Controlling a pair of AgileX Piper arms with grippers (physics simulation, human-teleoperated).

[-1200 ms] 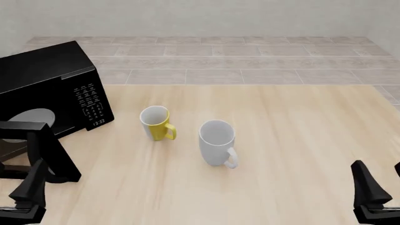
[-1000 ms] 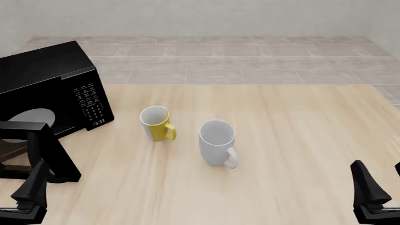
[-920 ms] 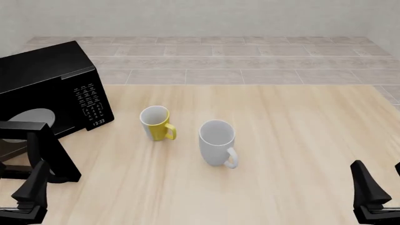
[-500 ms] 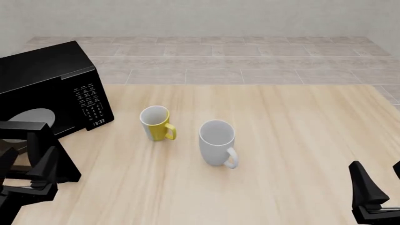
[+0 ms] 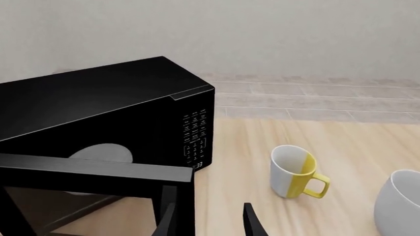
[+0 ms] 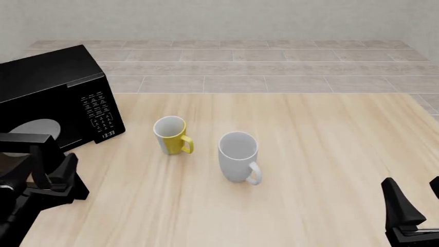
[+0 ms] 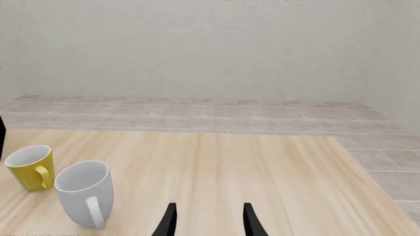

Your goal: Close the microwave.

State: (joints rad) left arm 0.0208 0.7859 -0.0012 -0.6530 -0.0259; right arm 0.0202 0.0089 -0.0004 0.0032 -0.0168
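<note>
The left end effector [image 6: 51, 177] is seen low at the near left corner of the surface [image 6: 309, 144], just beside the free edge of the microwave door [image 6: 34, 154]. Its fingers [image 5: 253, 226] are set apart with nothing between them, so it is judged to be open and empty; in the left wrist view the door's edge stands right in front of one finger, but whether contact has been made cannot be told. The right end effector [image 7: 207, 219] is kept at the near right edge of the surface, its two fingers likewise parted and holding nothing, well apart from everything else.

The microwave [image 6: 51, 98] is placed at the far left edge of the surface, turned at an angle, with its keypad panel [image 6: 99, 113] facing the middle. Its door is swung out toward the near edge, so the cavity is left uncovered. The task is therefore judged to be barely begun: the door has yet to be pushed back against the body, and only the approach to it appears to be under way.

Near the middle of the surface a yellow mug [image 6: 171, 135] and a white mug [image 6: 239, 157] are stood upright, close together but apart, clear of the door's likely swing.
</note>
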